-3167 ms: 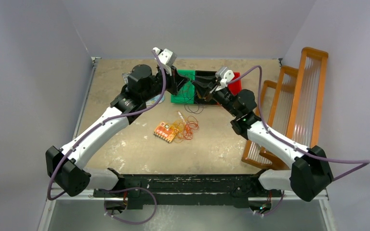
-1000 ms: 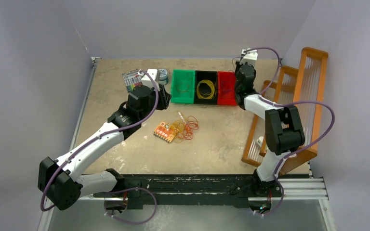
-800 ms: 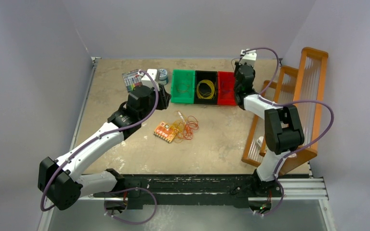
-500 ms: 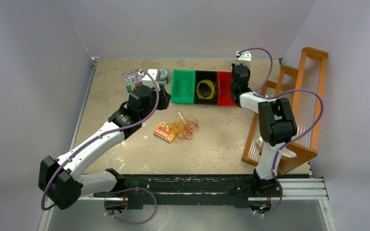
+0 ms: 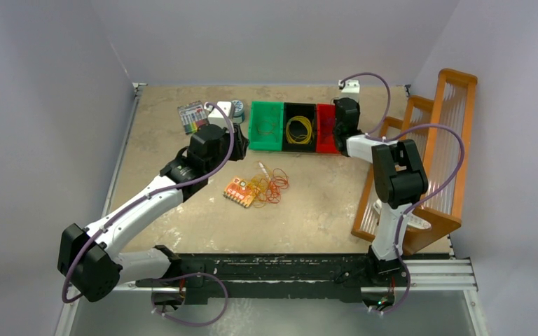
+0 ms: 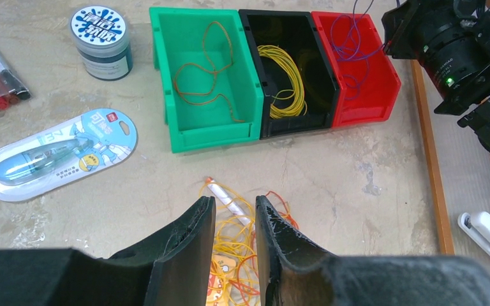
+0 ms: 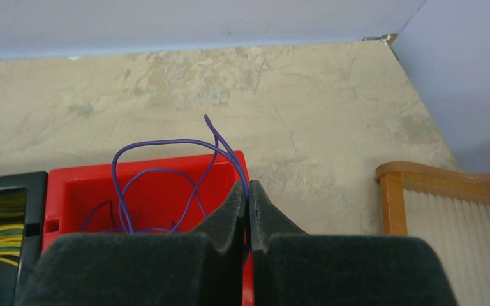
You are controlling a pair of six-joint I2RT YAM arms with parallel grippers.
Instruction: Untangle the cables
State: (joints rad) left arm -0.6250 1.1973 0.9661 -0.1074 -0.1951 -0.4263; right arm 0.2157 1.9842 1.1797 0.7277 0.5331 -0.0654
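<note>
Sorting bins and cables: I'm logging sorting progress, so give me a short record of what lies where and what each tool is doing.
green plastic bin: one thin orange-red wire loop
black plastic bin: coil of yellow wire
red plastic bin: thin purple wire, arching above the rim
left tool: open, holding nothing, above the table near the green bin's front left corner
right tool: shut on the thin purple wire, over the red bin

White links, black joint housings on left arm (image 5: 140,203) and right arm (image 5: 392,227); mauve hose (image 5: 371,75) looped along each. left claw (image 6: 235,210), right claw (image 7: 249,191): matte black, rough-textured wedges. One green LED (image 6: 450,81) on right wrist, maybe white lettering beside it, unreadable.
</note>
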